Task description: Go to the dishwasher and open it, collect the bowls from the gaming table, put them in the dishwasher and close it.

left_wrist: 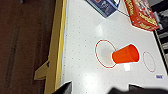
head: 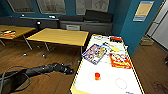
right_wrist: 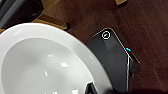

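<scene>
In the head view a white surface [head: 105, 80] with a yellow rim runs away from the camera at the right, marked with red rings. An orange cup [head: 97, 76] stands on it near the close end, beside one ring. Farther along lie a blue box [head: 94, 53] and a red box [head: 120, 60], near each other but apart, with a yellow item [head: 114, 49] between them at their far ends and a small red-and-black thing [head: 116, 39] near the far edge. The left arm [head: 37, 71] reaches in low over the wooden floor [head: 50, 85], its dark end just beside the surface's rim; whether the left pincer is wide or narrow I cannot tell. Two wooden tables [head: 60, 36] stand behind, before a grey bench [head: 85, 25] and a teal wall [head: 130, 25]. In the left wrist view the cup [left_wrist: 125, 54] sits on the white surface [left_wrist: 82, 37], overlapping the edge of one red ring [left_wrist: 105, 53], with a second ring [left_wrist: 149, 61] just beside it. The corners of the blue box [left_wrist: 105, 6] and the red box [left_wrist: 141, 13] show beyond, and the yellow rim [left_wrist: 56, 50] borders the dark floor [left_wrist: 22, 45]. In the right wrist view a white bowl [right_wrist: 42, 62] looms large and close, its hollow bare and glossy, above the dark floor [right_wrist: 145, 32] and part of the robot's black base [right_wrist: 112, 57]. A dark tip shows at the bowl's rim, yet I cannot tell whether the right pincer grips it.
</scene>
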